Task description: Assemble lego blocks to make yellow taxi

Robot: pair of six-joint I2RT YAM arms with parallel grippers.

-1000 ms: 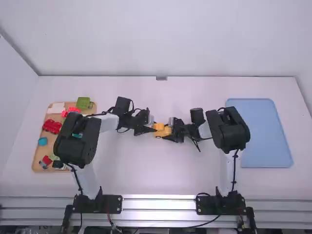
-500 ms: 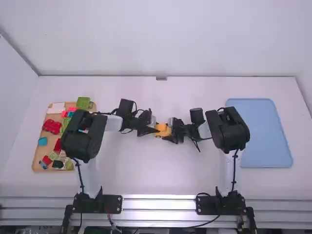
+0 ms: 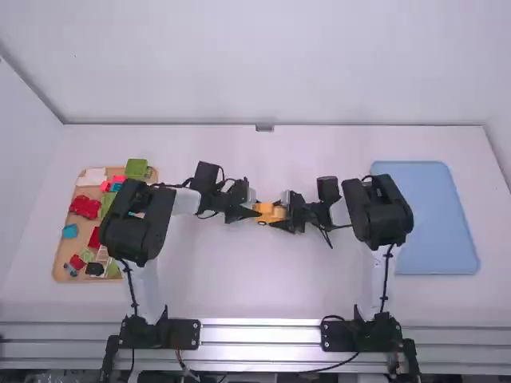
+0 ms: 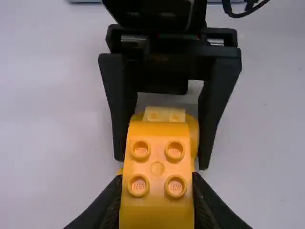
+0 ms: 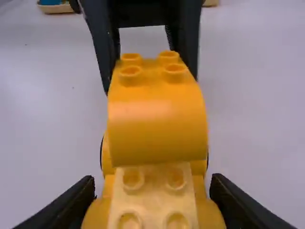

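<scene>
Gripping a rounded yellow block (image 4: 157, 162) with the left gripper (image 3: 254, 212), and reaching around a wheeled yellow base (image 5: 205, 214) topped by a pale yellow block (image 5: 152, 193) with the right gripper (image 3: 281, 219). Holding the taxi pieces together near the middle of the desk (image 3: 239, 279), between a tan tray (image 3: 61, 259) of loose blocks and a blue tray (image 3: 431, 215).

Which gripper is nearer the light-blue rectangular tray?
Right. In the high view, the right gripper is left of the tray, on the tray-side end of the yellow brick car; the left gripper is on the opposite end, farther off.
</scene>
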